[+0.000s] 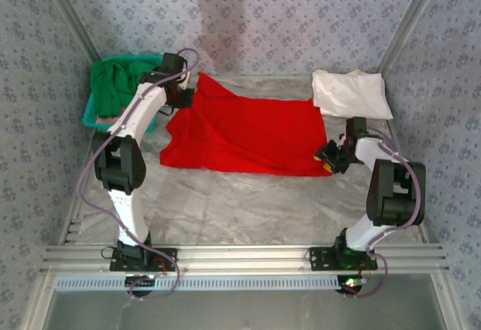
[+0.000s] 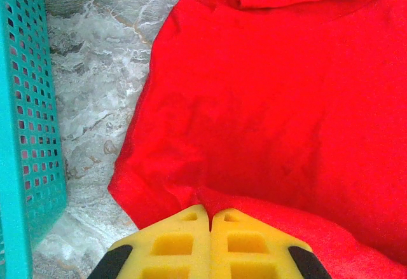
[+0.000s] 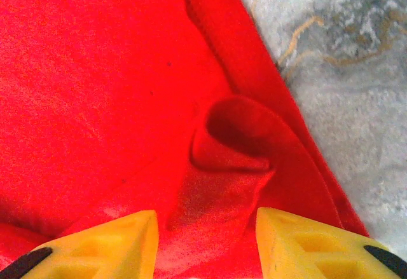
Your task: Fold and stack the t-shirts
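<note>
– Right claw [image 3: 205, 220]?
– Jaws apart, straddling a fold of the red shirt [image 1: 248, 134] spread on the table [image 1: 225, 202].
– Left claw [image 2: 210, 214]?
– Pinched shut on the red shirt's far corner. Beyond lie a white shirt [image 1: 352, 93] and a green shirt [image 1: 113, 82] in the basket [image 1: 90, 113].

red t-shirt [image 3: 95, 88] cut off, basket [image 2: 25, 133] cropped left

Both arms posed at opposite ends of the red t-shirt [image 1: 248, 134].
The left gripper [image 2: 210, 213] is shown pressed shut on its far-left corner; the right gripper [image 3: 206, 220] is held at its right edge, jaws parted with cloth between them.
</note>
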{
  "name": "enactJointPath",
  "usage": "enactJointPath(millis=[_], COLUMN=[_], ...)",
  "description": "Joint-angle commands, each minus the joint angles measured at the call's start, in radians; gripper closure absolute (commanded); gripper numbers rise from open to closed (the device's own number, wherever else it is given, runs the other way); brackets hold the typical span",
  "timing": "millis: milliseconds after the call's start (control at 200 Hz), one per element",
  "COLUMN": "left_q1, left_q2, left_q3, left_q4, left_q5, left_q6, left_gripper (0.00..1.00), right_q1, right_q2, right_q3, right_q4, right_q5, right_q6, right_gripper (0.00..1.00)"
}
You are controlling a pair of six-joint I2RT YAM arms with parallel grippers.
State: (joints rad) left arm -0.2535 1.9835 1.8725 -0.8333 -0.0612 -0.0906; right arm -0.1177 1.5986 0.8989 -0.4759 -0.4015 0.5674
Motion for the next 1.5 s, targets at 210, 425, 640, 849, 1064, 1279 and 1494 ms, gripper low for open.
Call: enactJointPath(millis=[210,425,640,849,1064,1279,1494], left_q1=[0.005,0.005,0.016,0.017,0.014,0.013,0.007], left_q2=[-0.067,-0.095,-0.150,-0.276,-0.529,-0.819,-1.072], left_q3=[-0.020,-0.038,-0.089,-0.172,-0.397,-0.630,-0.732], left_q4=[0.020,0.020,0.039,0.026,-0.009,-0.138,-0.284], left_q5=[-0.010,-0.018,-0.032,-0.006,0.046,0.063,0.157], left_q6=[-0.012,-0.020,-0.047,-0.092,-0.147,-0.217,-0.339], left_gripper=[1.00,1.00,1.00,1.00,1.00,1.00,1.00], right_q1=[-0.009,-0.024,-0.041,-0.042,-0.052,-0.054,-0.052], right_q2=[-0.006,-0.065,-0.113,-0.219,-0.363,-0.533,-0.682], right_q3=[-0.037,-0.051,-0.051,-0.029,-0.065,-0.186,-0.252], right_q4=[0.084,0.074,0.056,-0.047,-0.225,-0.336,-0.387], right_q5=[0.000,0.009,0.001,-0.018,-0.025,-0.020,-0.013], right_q6=[0.053,0.054,0.054,0.046,0.002,-0.013,0.009], right_gripper=[0.80,0.99,1.00,1.00,1.00,1.00,1.00])
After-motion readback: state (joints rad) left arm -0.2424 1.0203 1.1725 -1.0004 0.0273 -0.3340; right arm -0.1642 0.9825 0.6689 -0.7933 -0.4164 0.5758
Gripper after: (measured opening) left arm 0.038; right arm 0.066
